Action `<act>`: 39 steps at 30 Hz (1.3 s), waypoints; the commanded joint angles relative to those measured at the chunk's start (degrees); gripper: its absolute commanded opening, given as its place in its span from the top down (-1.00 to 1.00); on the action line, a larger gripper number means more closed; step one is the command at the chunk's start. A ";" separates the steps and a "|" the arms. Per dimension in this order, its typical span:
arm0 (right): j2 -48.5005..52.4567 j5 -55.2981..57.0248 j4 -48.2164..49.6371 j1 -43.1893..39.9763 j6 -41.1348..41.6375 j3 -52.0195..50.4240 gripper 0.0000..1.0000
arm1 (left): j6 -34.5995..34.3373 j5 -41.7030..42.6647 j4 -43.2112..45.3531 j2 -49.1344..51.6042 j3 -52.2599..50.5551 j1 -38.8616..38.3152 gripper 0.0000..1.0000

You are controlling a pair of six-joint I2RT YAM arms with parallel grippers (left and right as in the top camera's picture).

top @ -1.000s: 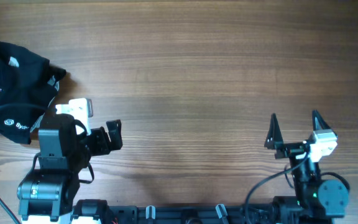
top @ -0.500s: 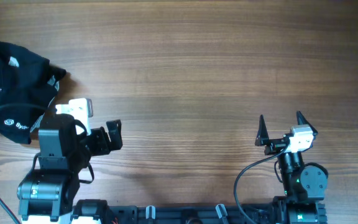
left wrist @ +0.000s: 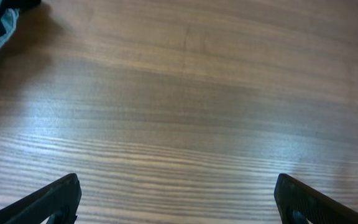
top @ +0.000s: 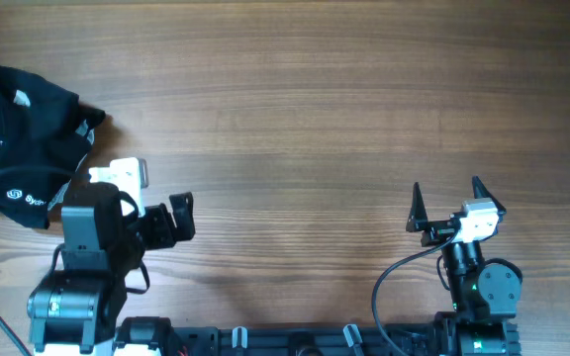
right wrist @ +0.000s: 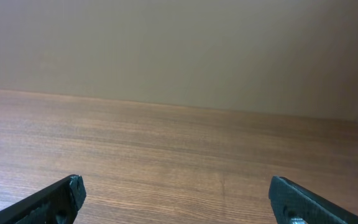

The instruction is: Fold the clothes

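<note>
Although the frame's left edge cropped it, the crumpled black garment (top: pixel 13 119) lay at the far-left corner of the table (top: pixel 315 99), its white lettering (top: pixel 31 199) legible only as "Sys"; left gripper (top: pixel 179 218) and right gripper (top: pixel 446 191) gaped, empty.

end effector (left wrist: pixel 176 191) spread above wooden table (left wrist: pixel 185 93)

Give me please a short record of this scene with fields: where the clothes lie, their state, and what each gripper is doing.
clothes: black crumpled heap with a white logo, not yet folded
place: far left part of the table
left gripper: open, empty, apart from the heap, pointing away from it
right gripper: open, empty, over bare wood on the right side
task progress: no garment grasped
</note>
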 commanded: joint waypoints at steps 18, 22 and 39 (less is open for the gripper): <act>0.31 -0.44 0.26 0.20 -0.48 -0.02 -1.00 | -1.38 -2.99 53.70 -40.50 -47.74 6.25 -1.00; 0.31 -0.44 0.26 0.20 -0.48 -0.02 -1.00 | -1.46 0.00 50.27 -40.50 -47.74 6.23 -1.00; 0.31 -0.44 0.26 0.20 -0.48 -0.02 -0.99 | -2.03 0.74 50.66 -40.48 -47.74 5.22 -1.00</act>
